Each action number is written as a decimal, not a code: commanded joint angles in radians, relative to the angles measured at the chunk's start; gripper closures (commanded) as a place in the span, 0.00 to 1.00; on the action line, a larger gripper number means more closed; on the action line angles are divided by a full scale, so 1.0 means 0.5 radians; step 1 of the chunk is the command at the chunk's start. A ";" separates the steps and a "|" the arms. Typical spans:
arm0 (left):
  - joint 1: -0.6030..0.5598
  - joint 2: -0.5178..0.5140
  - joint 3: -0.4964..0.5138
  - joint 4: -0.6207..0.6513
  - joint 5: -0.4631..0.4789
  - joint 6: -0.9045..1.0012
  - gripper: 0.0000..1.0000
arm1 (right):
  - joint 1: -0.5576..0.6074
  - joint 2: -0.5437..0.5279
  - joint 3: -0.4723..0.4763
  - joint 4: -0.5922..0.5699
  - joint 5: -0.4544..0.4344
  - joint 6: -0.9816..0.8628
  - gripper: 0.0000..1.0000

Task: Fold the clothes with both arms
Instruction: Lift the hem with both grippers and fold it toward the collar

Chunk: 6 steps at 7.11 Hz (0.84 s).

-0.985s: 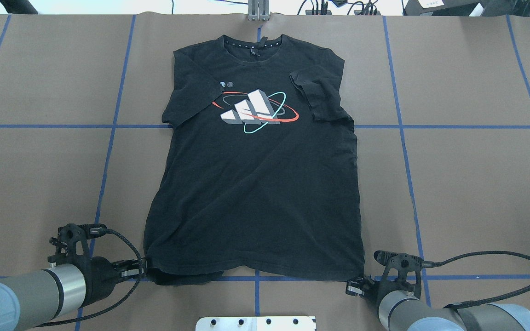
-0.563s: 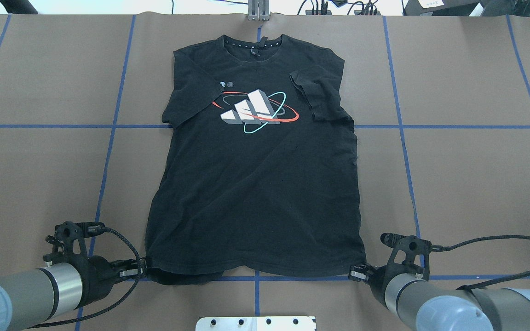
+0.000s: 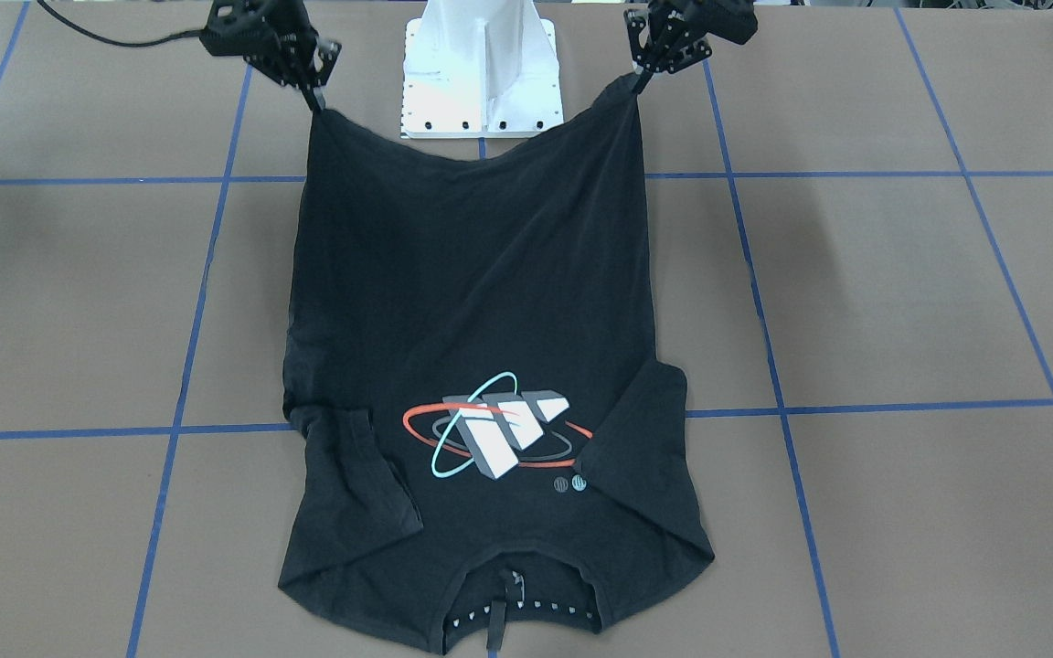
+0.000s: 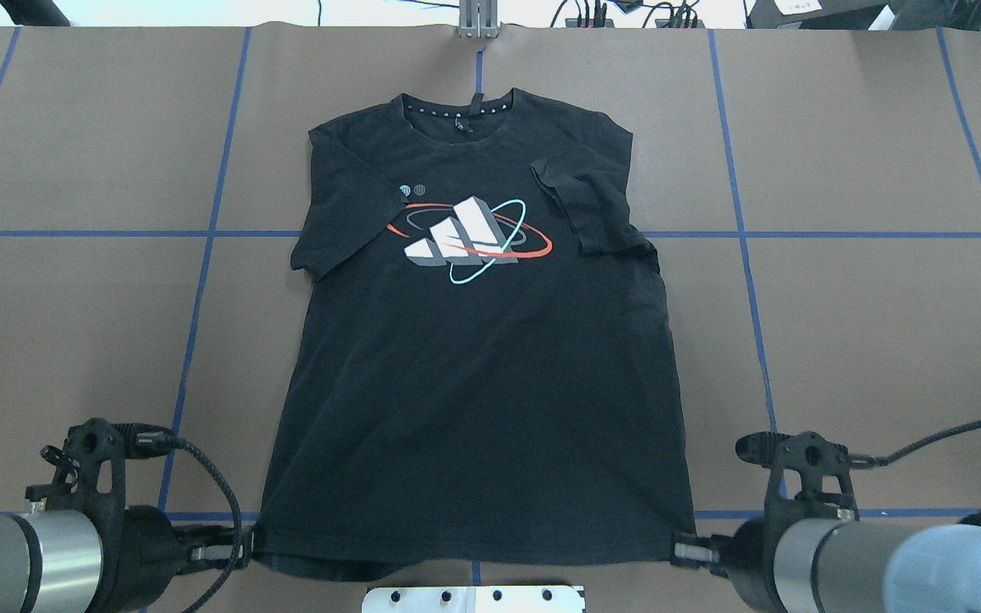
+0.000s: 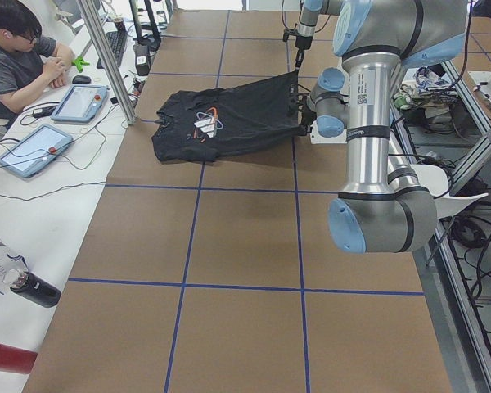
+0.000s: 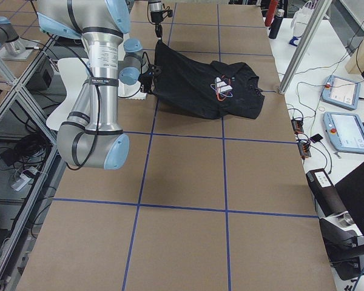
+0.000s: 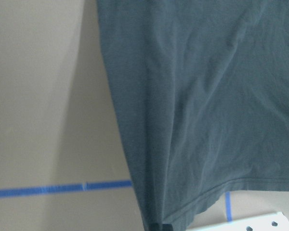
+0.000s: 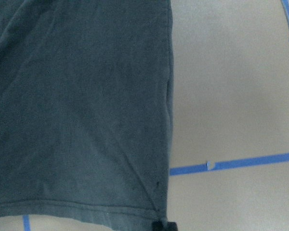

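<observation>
Holding the black T-shirt (image 4: 473, 383) by its two hem corners, print (image 4: 469, 238) facing up. Pinched at the shirt's 7 o'clock corner by the left hand (image 4: 239, 549), clenched on the fabric. Pinched at the 5 o'clock corner by the right hand (image 4: 685, 552), likewise clamped tight on cloth. Raised off the counter (image 4: 865, 340) at the hem end, as seen from across the counter and from both ends. Left lying on the counter at the collar (image 4: 456, 106) end, toward 12 o'clock. Stretched fairly flat between the two grips, with a shallow sag along the hem at 6 o'clock, just above the white base plate (image 4: 473, 598).

Gripped at the outermost corners, probably to keep the hem spread to full width and to avoid bunching or twisting while carrying it. Kept level and even about the 12-to-6 line for the same reason. Judged to be the opening of a lengthwise fold, bringing the hem up and back toward the white base plate.

Worth noting the turned-in sleeve (image 4: 593, 204) at 2 o'clock, laid over the chest beside the print. Compare the slanted sleeve (image 4: 329, 230) at 10 o'clock, poking a little past the side. Likely to give a lopsided bundle unless evened out. Nothing yet doubled across the body, so judged early in the task.
</observation>
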 commanded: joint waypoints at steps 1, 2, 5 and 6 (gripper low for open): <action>0.286 0.014 -0.181 0.026 -0.122 -0.068 1.00 | -0.375 -0.004 0.537 -0.438 0.078 -0.015 1.00; 0.433 0.014 -0.255 0.026 -0.115 -0.193 1.00 | -0.438 0.008 0.597 -0.480 0.078 -0.015 1.00; 0.175 -0.032 -0.219 0.106 -0.100 -0.179 1.00 | -0.047 0.081 0.458 -0.493 0.062 -0.015 1.00; 0.037 -0.087 -0.143 0.106 -0.094 -0.167 1.00 | 0.170 0.322 0.247 -0.496 0.074 -0.018 1.00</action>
